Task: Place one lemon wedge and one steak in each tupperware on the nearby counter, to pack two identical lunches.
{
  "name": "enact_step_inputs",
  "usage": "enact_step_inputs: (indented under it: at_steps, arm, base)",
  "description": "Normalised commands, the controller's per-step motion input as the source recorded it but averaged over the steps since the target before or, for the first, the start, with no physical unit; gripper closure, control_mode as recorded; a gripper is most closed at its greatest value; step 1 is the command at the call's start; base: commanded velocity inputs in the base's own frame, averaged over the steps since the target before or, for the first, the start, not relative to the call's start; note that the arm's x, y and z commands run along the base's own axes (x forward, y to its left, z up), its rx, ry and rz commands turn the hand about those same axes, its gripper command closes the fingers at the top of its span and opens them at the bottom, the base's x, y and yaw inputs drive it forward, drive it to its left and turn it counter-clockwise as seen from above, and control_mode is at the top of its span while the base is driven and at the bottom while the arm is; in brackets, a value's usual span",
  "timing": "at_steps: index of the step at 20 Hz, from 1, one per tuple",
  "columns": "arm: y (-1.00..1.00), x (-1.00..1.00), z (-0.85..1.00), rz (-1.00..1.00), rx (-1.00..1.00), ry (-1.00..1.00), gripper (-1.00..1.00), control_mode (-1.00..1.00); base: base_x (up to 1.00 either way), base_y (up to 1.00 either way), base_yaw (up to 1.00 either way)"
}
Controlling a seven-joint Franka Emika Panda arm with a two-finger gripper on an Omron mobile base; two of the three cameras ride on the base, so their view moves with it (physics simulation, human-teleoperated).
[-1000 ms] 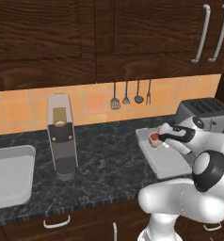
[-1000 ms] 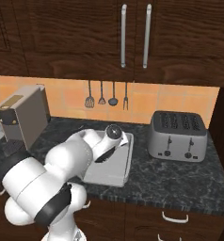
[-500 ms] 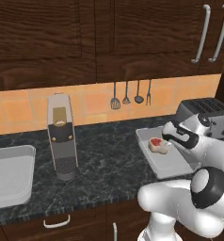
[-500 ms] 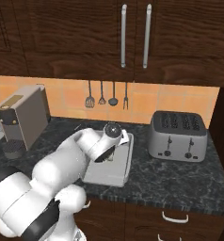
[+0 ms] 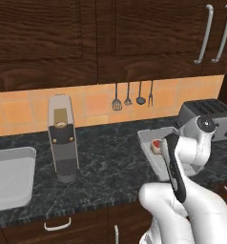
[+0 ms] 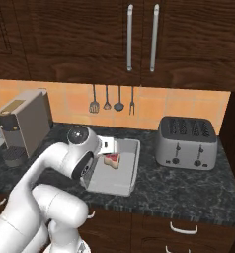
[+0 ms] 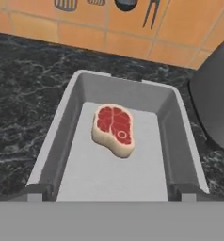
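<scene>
- The counter carries two grey trays, well apart, with a tall coffee machine between them and a toaster at the right end.
- The right tupperware sits just beside the toaster; the left tupperware lies bare near the counter's left end.
- The gripper hangs above the right tray, jaws spread wide, holding nothing.
- The steak lies flat on that tray's floor, toward its far end.

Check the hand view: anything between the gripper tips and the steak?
Nothing. In the hand view, bare tupperware floor runs from the gripper up to the steak; no lemon wedge there.
</scene>
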Motion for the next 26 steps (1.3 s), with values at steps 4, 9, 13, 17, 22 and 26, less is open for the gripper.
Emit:
enact_step_inputs:
  at_steps: [4,9,13,17,22,26]
  arm:
    - [0.56,-0.76,0.44,-0.30,0.00,0.00,-1.00,-1.00]
    - [0.01,-0.88,0.20,-0.10,0.00,-0.02,-1.00,-1.00]
    - [0.00,-0.96,-0.24,0.03,0.00,-0.05,-1.00,-1.00]
    - [0.31,-0.95,-0.50,0.03,0.00,-0.07,-1.00,-1.00]
    - [0.00,0.00,0.00,0.00,0.00,0.00,-1.00,1.00]
    - [0.00,0.00,0.00,0.00,0.00,0.00,-1.00,1.00]
  base:
    - [0.00,0.00,0.00]
    - [0.00,0.00,0.00]
    - [0.00,0.00,0.00]
    - [0.00,0.00,0.00]
    - [-0.98,0.02,0.01]
    - [-0.58,-0.94,-0.03]
